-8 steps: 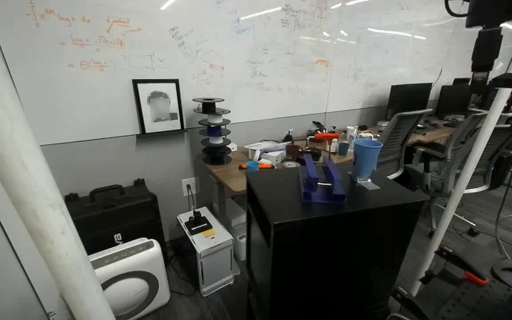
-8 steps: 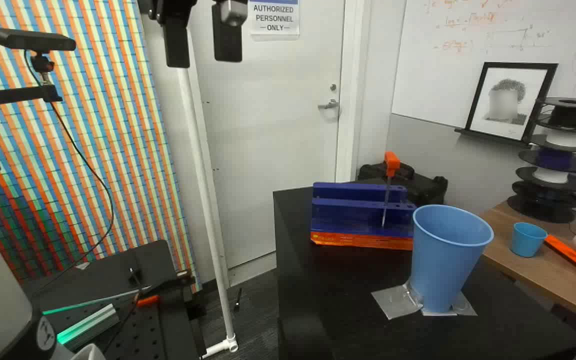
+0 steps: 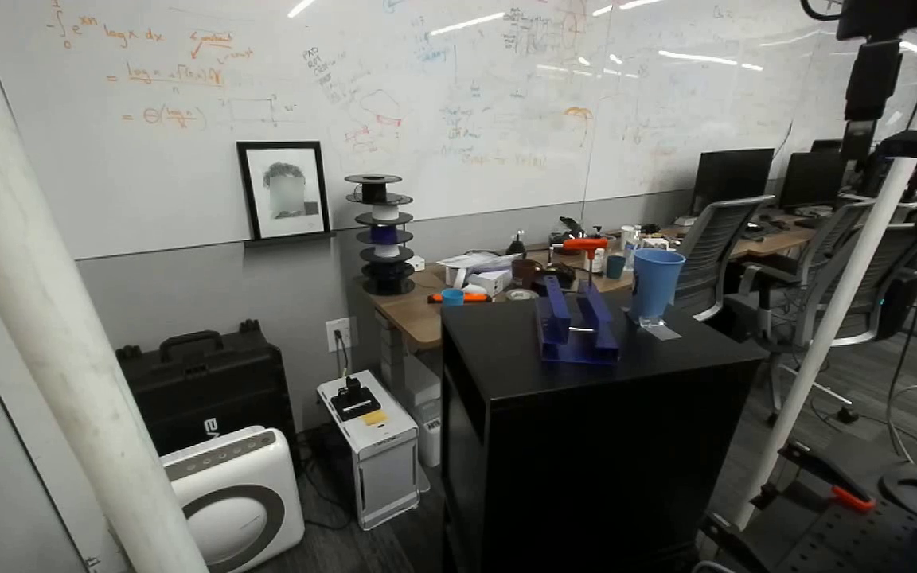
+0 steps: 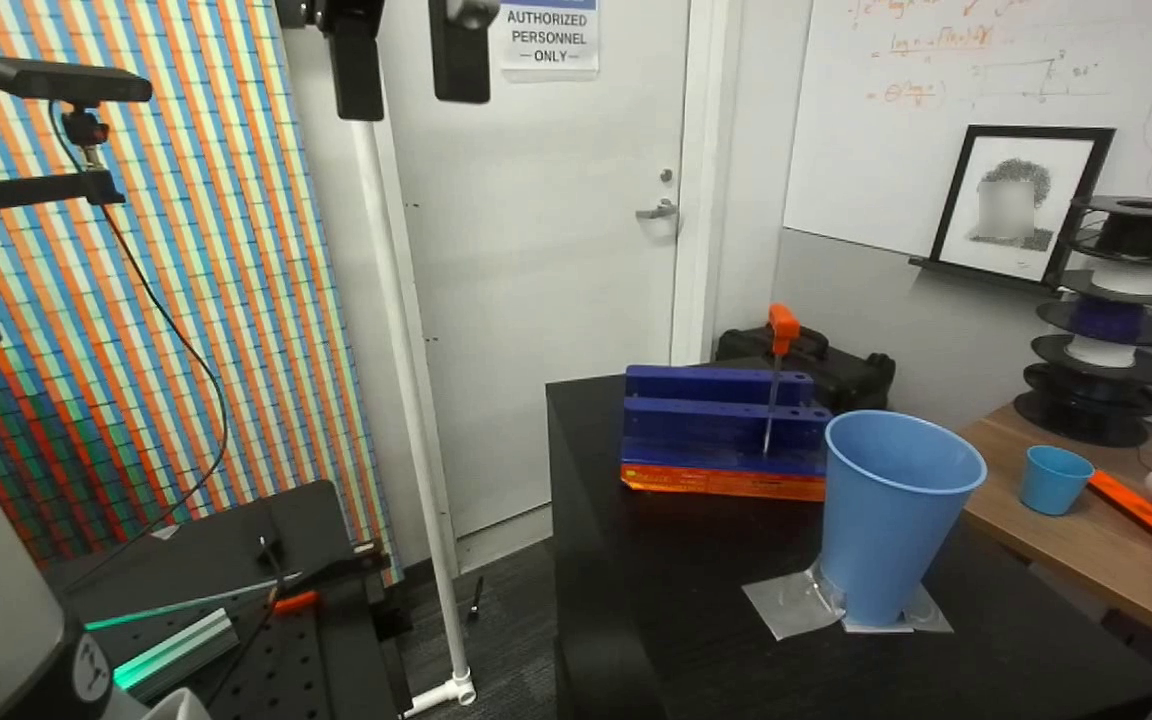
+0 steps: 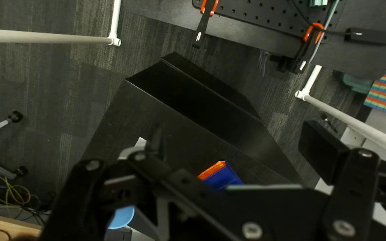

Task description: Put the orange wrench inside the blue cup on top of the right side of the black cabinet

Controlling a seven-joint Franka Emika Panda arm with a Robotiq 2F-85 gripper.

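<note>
The orange wrench is a T-shaped tool with an orange handle point(image 3: 586, 244) point(image 4: 784, 325) and thin metal shaft, upright in a dark-blue holder point(image 3: 578, 330) point(image 4: 716, 430). The light-blue cup point(image 3: 656, 282) point(image 4: 891, 520) stands upright beside the holder, taped at its base. Both are on the black cabinet point(image 3: 602, 461) point(image 4: 666, 640). My gripper point(image 4: 411, 108) is open and empty, high above and away from the cabinet. Its spread fingers point(image 5: 240, 145) frame the cabinet top and part of the holder point(image 5: 221, 179) in the wrist view; the wrench is hidden there.
A white pole point(image 4: 401, 330) stands between the gripper side and the cabinet. A black perforated bench point(image 4: 286, 640) holds loose tools. A cluttered wooden desk point(image 3: 415, 306) with a small blue cup point(image 4: 1056, 480) stands behind the cabinet. A black case point(image 3: 204, 374) is on the floor.
My gripper has moved up slightly in both exterior views and stays open. The wrench, holder and cup have not moved.
</note>
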